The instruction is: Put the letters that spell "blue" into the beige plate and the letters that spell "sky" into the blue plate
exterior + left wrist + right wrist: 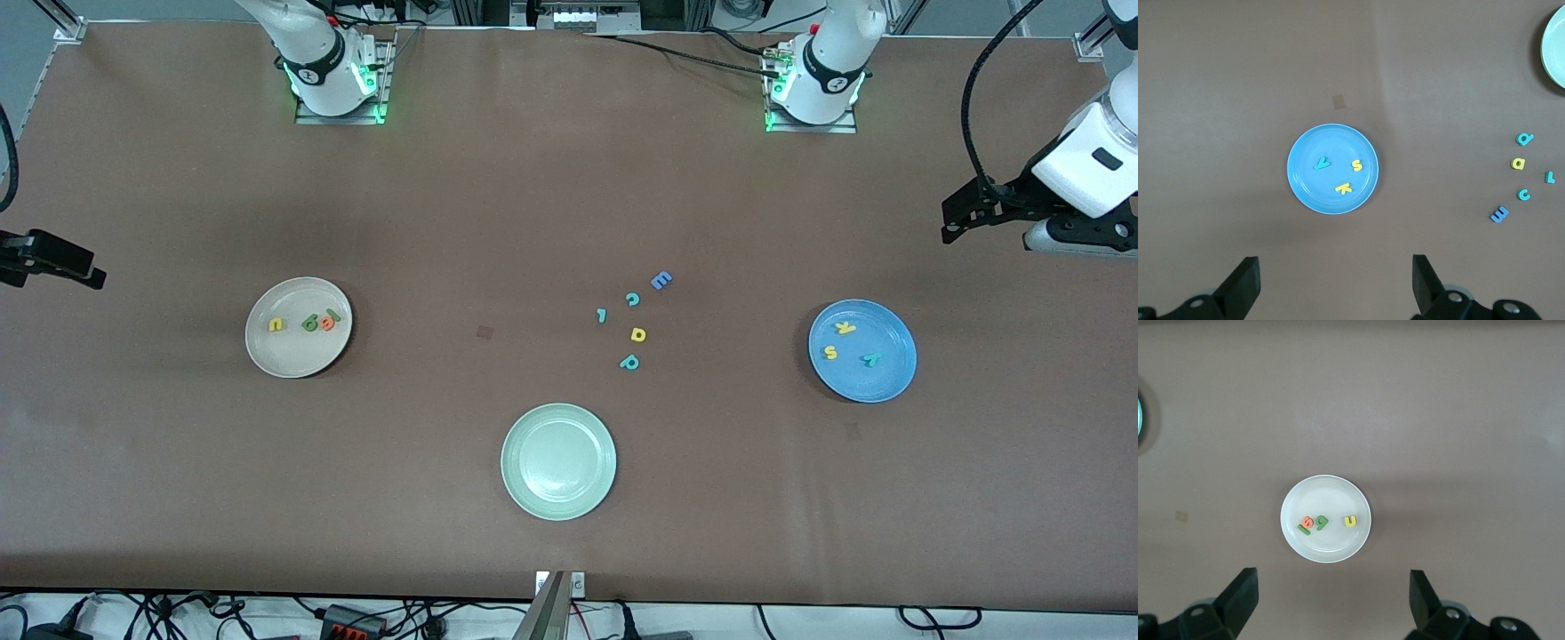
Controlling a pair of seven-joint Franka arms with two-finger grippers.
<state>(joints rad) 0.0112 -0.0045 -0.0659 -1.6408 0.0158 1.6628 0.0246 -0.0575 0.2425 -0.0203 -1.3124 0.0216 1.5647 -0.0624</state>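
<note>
Beige plate, frame centre-left, carrying yellow u, green b, orange e, l. Blue plate, centre-right, carrying k, s, y. Left gripper hanging wide open, empty, over worktop near blue plate. Right gripper likewise near beige plate.

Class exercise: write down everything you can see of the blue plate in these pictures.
The blue plate is round, plain bright blue, with a shallow raised rim and a smooth, slightly glossy look. It lies flat on the brown table toward the left arm's end, apart from the loose letters scattered at mid-table. In it lie three tiny foam letters, separate from each other: a yellow k, a yellow s and a teal y. No gripper touches it; the left wrist view looks straight down on it.
</note>
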